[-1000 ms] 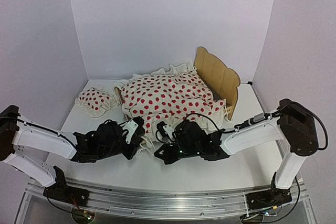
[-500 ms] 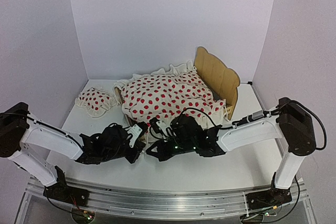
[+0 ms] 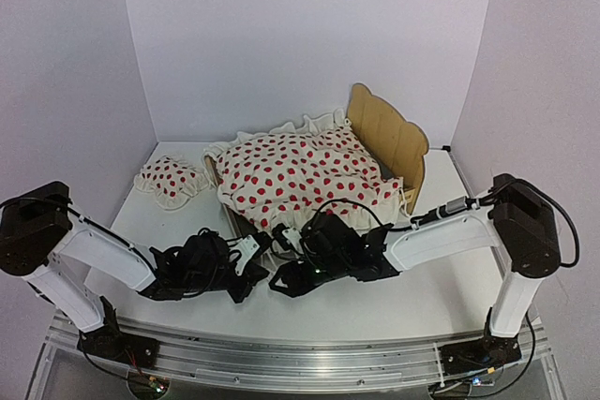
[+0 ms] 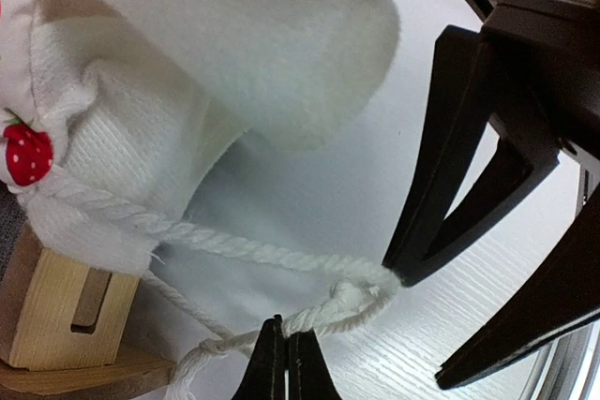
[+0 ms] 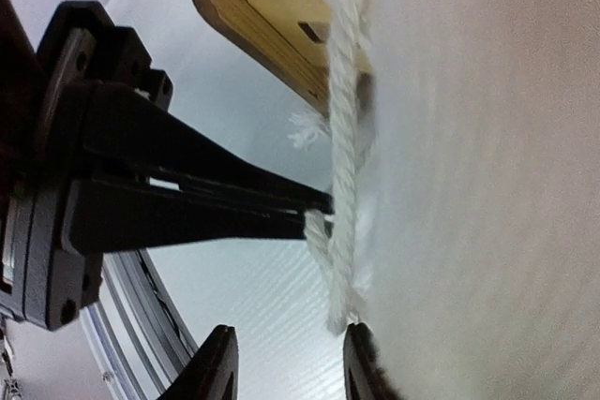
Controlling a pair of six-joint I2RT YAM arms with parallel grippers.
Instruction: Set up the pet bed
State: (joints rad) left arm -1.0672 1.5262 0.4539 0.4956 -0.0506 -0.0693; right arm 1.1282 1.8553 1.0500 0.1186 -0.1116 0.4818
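The pet bed (image 3: 387, 135) stands toward the back of the worktop (image 3: 375, 304), its scalloped headboard on the right. Most of the frame is buried under the red-dotted blanket (image 3: 300, 170), and the matching pillow (image 3: 171, 180) lies apart on the left.

Both arms meet at the near foot corner of the bed. There the left claw (image 4: 284, 333) is pressed together, pinching a white twisted cord (image 4: 272, 255) that hangs from the blanket's edge. The right claw (image 5: 289, 336) is spread, with a loop of the cord just beside its fingers, gripping nothing.

The frame looks like thin plywood — light, stiff, and likely to slide or tip if the cloth over it is tugged hard. Its rails and corner post offer firm, flat edges for a two-finger grip; the headboard is tall and would lever the bed over if pushed. The blanket is soft and limp, so it will sag and drag, and a hem or ruffle gives the best hold. The cord is thin and slack — easy to lose from a pinch, and best taken close to where it leaves the fabric.
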